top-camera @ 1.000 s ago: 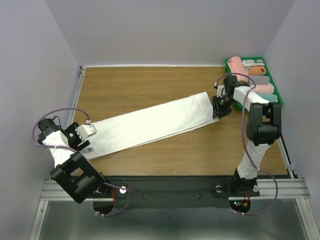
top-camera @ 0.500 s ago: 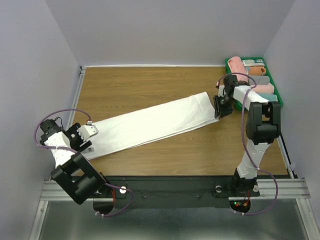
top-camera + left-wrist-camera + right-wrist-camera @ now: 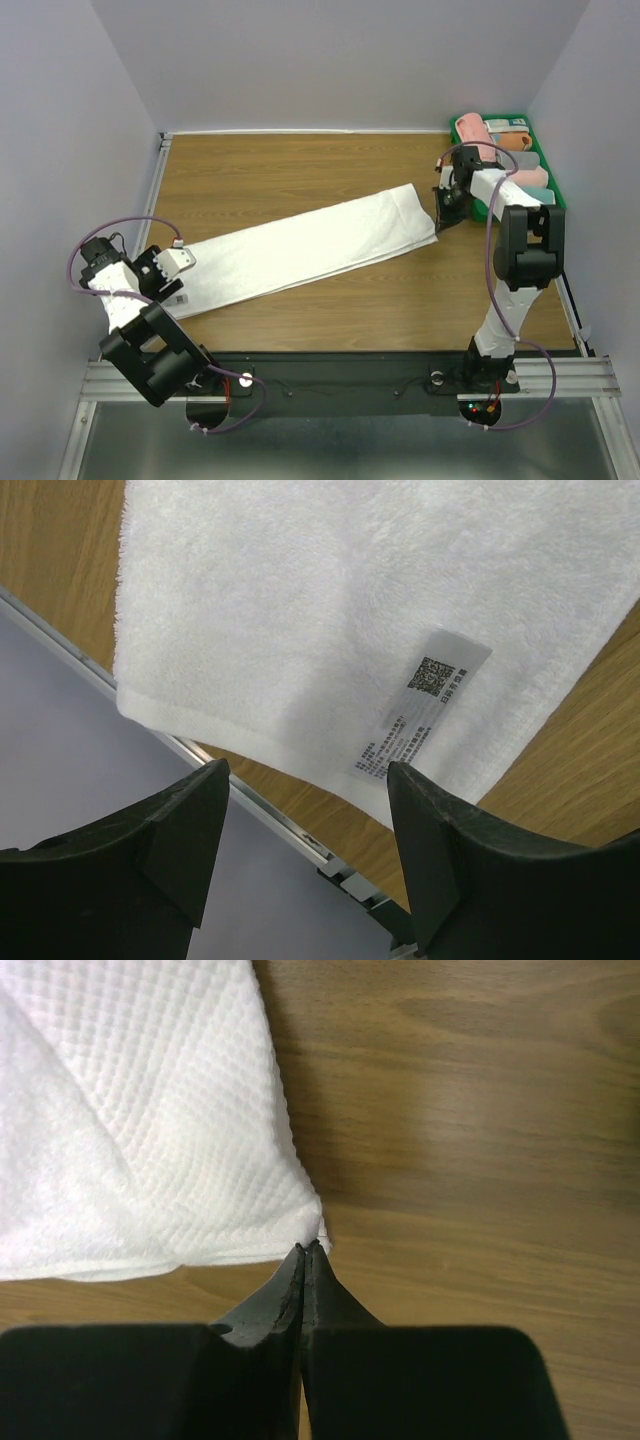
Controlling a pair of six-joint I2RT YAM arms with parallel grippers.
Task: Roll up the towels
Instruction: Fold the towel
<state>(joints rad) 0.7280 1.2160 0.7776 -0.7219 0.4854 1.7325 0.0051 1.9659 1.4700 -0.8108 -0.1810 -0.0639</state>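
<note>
Ok, white towel (image 3: 300, 250): laid out flat as one long strip, diagonal across table (image 3: 300, 170), from near-left up to far-right; unrolled.
Towel, left end: close to the metal rail (image 3: 270, 815) at the table's left edge; lying flat, hem visible.
Label (image 3: 425, 715): small grey tag with printed code, flat on top of the towel near its long near edge.
Left gripper (image 3: 305, 775): spread wide, above the left end of the towel, label just ahead of its right-hand finger; nothing between the fingers, no contact with cloth visible.
Towel, right end: waffle-weave band at the hem, slight fold line running across it, corner lying on bare wood.
Right gripper (image 3: 305, 1252): fingers pressed together, tips down at the table, touching the very corner of the towel's right end; cannot tell whether any cloth is caught between the tips.
Right arm: reaching in from the tray side, wrist low over the table.
Green tray (image 3: 556, 196): far-right corner of the table, just beside the right gripper's wrist, apart from the white towel.
Tray contents: rolled towels side by side, including pink towel (image 3: 470, 130), orange towel (image 3: 514, 142), pale green towel (image 3: 530, 176).
</note>
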